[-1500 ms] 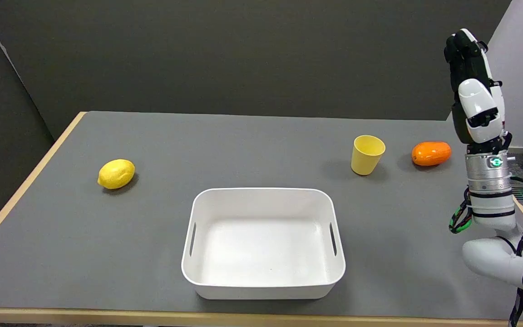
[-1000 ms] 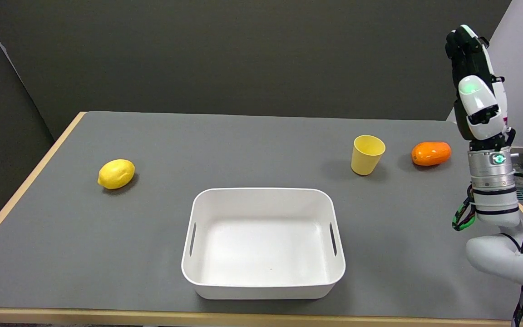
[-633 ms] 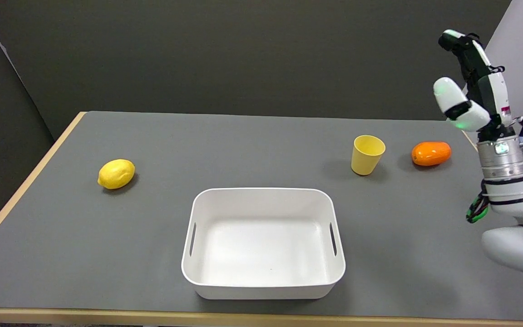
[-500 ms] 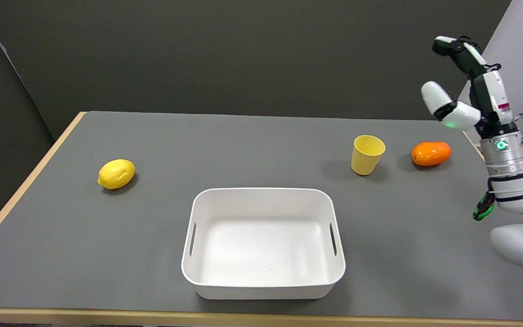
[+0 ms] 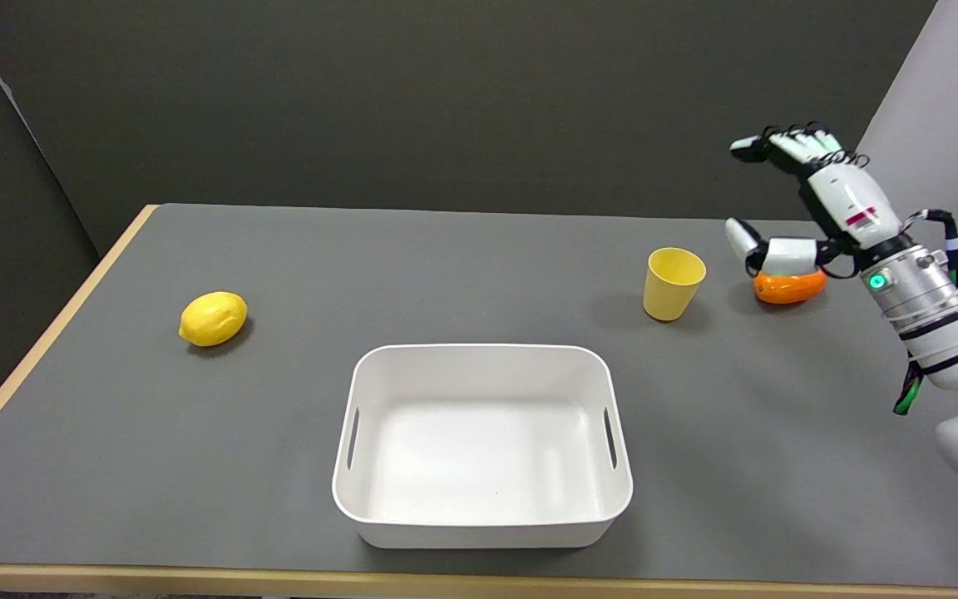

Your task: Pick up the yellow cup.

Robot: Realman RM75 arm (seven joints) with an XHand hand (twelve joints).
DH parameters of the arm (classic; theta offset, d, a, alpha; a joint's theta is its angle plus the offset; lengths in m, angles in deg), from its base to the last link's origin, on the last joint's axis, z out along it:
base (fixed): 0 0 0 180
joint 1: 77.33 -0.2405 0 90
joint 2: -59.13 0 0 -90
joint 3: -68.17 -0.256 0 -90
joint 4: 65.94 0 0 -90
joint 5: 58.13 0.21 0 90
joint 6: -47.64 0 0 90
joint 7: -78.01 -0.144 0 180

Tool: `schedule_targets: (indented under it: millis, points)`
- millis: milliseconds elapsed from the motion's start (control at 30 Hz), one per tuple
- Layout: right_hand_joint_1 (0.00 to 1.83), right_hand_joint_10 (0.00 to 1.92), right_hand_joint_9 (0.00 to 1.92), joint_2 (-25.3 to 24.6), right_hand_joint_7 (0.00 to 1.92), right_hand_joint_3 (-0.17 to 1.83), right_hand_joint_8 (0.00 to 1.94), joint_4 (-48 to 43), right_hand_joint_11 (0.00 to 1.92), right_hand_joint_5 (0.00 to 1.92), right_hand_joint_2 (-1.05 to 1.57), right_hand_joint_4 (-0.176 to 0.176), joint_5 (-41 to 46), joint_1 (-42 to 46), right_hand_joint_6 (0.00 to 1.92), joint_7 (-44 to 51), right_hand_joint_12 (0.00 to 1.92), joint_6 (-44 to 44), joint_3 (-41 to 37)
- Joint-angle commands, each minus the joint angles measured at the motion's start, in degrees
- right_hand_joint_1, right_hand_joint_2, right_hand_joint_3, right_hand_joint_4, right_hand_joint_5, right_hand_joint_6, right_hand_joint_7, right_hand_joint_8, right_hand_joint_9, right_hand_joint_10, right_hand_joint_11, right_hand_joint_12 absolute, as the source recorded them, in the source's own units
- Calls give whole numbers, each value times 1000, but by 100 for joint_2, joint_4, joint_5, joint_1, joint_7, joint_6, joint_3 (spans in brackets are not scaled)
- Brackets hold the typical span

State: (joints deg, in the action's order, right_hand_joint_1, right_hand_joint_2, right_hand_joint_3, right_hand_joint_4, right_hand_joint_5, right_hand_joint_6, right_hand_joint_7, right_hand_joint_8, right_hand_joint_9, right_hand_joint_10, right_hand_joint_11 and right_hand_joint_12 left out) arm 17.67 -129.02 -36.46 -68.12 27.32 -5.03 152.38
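Observation:
The yellow cup stands upright on the grey table, at the right side behind the bin. My right hand hangs in the air to the right of the cup, above an orange fruit, with its fingers spread apart and reaching left. It holds nothing and does not touch the cup. The thumb partly covers the orange fruit.
An orange fruit lies just right of the cup, under my hand. A white bin sits at the table's front middle. A lemon lies at the left. The table's right edge runs close to my arm.
My right hand has tipped from pointing straight up to leaning left toward the cup. Its fingers have spread apart. The cup and fruits have not moved.

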Motion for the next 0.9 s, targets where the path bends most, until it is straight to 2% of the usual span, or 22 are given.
schedule_targets:
  millis: [33,400,667,800,900]
  points:
    - [713,743,176,11,382,981,551,-947,-1,327,619,-41,-1006,917,648,597,920,848,-369]
    - [710,739,171,-29,381,981,552,-1026,-1,330,613,-37,-1017,1083,653,597,924,940,-316]
    - [715,708,134,-61,338,981,535,-331,-1,338,610,-36,-1038,168,672,597,875,1096,521]
    - [710,679,91,-68,326,891,417,22,-1,383,657,-5,-1038,-145,729,597,808,1236,855]
    - [711,654,69,-69,301,883,387,131,-1,393,659,4,-1038,-200,758,597,783,1411,885]
